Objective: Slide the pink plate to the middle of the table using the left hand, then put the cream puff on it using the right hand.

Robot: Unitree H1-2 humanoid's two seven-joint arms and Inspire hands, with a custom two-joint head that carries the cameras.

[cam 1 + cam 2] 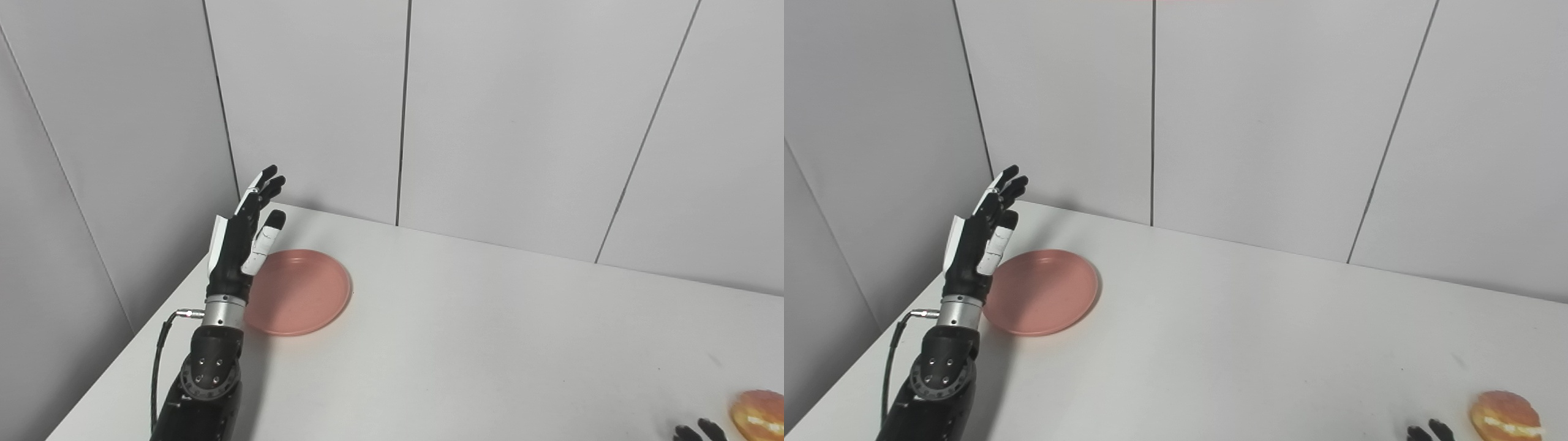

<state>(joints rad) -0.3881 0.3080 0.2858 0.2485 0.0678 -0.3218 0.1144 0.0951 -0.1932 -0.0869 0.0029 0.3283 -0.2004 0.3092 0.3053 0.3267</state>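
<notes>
Left eye view: white table (465, 343) fills the lower frame, grey panel wall (490, 122) behind it. Left arm (205, 380) comes up along the table's left edge; left hand (245, 236) raised, fingers extended and a little apart, holding nothing, thumb over the plate's left rim as seen from here — whether it touches the rim cannot be told. Plate (303, 294) lies flat near the far left corner, well apart from the table's middle and empty, so by the look of it the slide is not yet done. Puff (1505, 416) sits at the near right edge, well apart from the plate, golden with a pale cream line showing in the right eye view. Right hand (1427, 432): only dark fingertips at the bottom edge, just beside the puff and not on it; open or closed cannot be told. Judgement: task at its first step. Left to do: bring the left hand onto the plate, push it to centre, then pick up the puff with the right hand and set it on the plate
</notes>
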